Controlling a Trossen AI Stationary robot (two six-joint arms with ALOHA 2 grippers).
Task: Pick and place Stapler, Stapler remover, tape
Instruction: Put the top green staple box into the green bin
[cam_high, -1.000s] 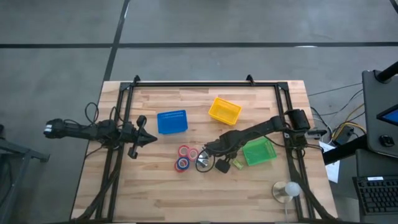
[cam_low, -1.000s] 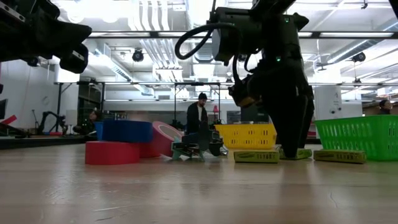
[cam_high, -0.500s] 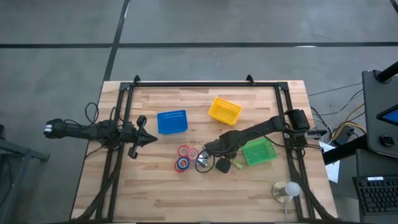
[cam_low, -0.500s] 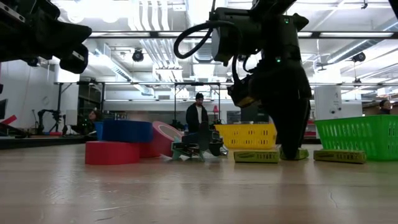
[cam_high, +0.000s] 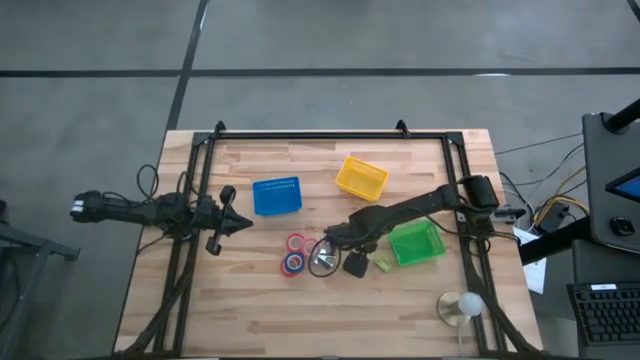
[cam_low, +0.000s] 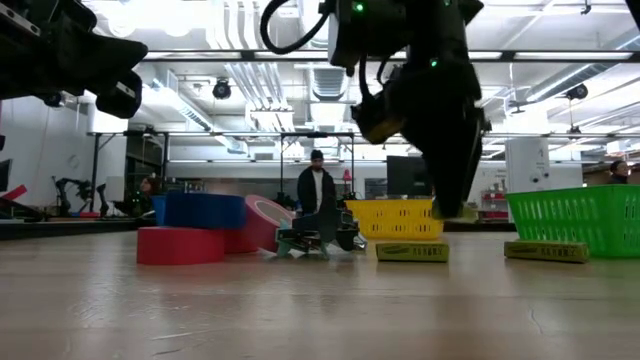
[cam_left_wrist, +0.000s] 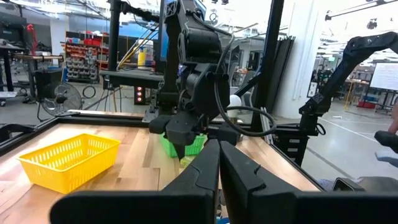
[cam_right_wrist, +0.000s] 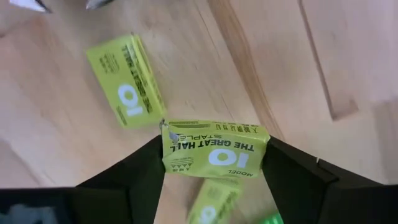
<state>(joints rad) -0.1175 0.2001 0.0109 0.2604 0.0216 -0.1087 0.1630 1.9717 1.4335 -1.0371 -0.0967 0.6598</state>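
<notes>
A yellow-green staple box (cam_right_wrist: 214, 149) is clamped between the right gripper's (cam_right_wrist: 211, 163) fingers, lifted above the table (cam_high: 250, 310) near its middle. The four tape rolls (cam_high: 297, 253) lie just beside, toward the left edge. The left gripper (cam_high: 240, 224), fingers together, waits near that edge.

The robot has two thin dark arms made of black tubes and chunky joints. The left arm (cam_high: 150, 211) has a pale, whitish end piece and looping black cables along it. The right arm (cam_high: 420, 206) has a boxy black block where it starts. From low down it looks big and black, with a thick black cable curling over its top and small green lights glowing on it.
</notes>
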